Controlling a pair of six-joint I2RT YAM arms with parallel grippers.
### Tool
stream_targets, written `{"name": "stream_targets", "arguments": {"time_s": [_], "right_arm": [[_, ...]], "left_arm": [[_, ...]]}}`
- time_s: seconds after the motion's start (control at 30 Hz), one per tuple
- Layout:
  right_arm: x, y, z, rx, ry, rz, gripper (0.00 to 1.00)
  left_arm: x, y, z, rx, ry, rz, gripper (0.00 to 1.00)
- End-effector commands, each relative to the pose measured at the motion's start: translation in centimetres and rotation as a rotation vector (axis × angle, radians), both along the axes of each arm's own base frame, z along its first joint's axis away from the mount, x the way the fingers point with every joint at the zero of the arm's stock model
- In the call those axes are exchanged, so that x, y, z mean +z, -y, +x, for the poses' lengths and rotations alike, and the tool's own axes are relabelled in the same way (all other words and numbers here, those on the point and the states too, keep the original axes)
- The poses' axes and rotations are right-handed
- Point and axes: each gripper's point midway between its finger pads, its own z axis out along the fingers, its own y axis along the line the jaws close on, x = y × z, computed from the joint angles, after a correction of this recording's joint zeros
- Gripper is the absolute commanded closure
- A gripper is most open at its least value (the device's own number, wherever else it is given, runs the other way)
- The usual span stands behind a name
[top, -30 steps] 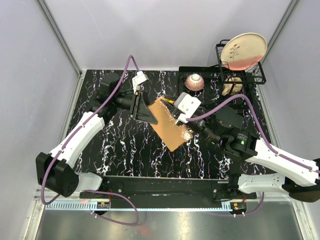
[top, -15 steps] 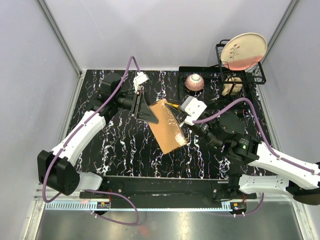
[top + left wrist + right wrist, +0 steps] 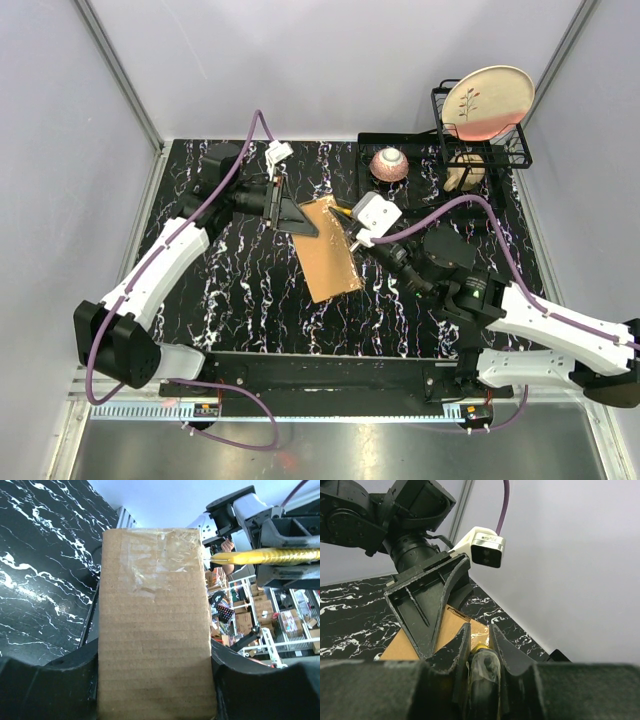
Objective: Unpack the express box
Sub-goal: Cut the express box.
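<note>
The express box is a flat brown cardboard box held tilted above the black marble table. My left gripper is shut on its far end. In the left wrist view the box fills the gap between the fingers, with clear tape across its far end. My right gripper is shut on a yellow utility knife, whose tip is at the box's far right corner. The knife shows at the box's taped edge. In the right wrist view the gripper clamps the knife over the box.
A black wire dish rack with a pink plate stands at the back right. A pink bowl and a wooden item sit beside it. Grey walls close in the table on three sides.
The box's near end has swung left, so it now lies closer to straight front-to-back. The left gripper has shifted slightly back. The right gripper stays with the knife at the box's far corner.
</note>
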Motion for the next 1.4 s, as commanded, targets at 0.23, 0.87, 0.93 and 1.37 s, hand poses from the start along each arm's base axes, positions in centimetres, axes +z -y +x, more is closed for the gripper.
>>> {"name": "stream_targets", "arguments": {"time_s": [0.23, 0.87, 0.93, 1.37], "right_arm": [[-6.7, -1.4, 1.7, -0.114, -0.129, -0.029, 1.0], [-10.1, -3.0, 2.3, -0.257, -0.246, 0.167, 1.0], [-9.2, -2.7, 2.3, -0.262, -0.209, 0.16, 1.0], [1.8, 0.4, 0.9, -0.184, -0.009, 0.403, 1.0]], "left_arm": [[1.9, -2.1, 6.4, 0.308, 0.119, 0.03, 1.0], [-0.1, -5.6, 10.6, 0.529, 0.181, 0.098, 1.0], [-0.4, -5.6, 10.2, 0.509, 0.186, 0.095, 1.0], [1.0, -4.2, 6.7, 0.337, 0.088, -0.061, 1.0]]}}
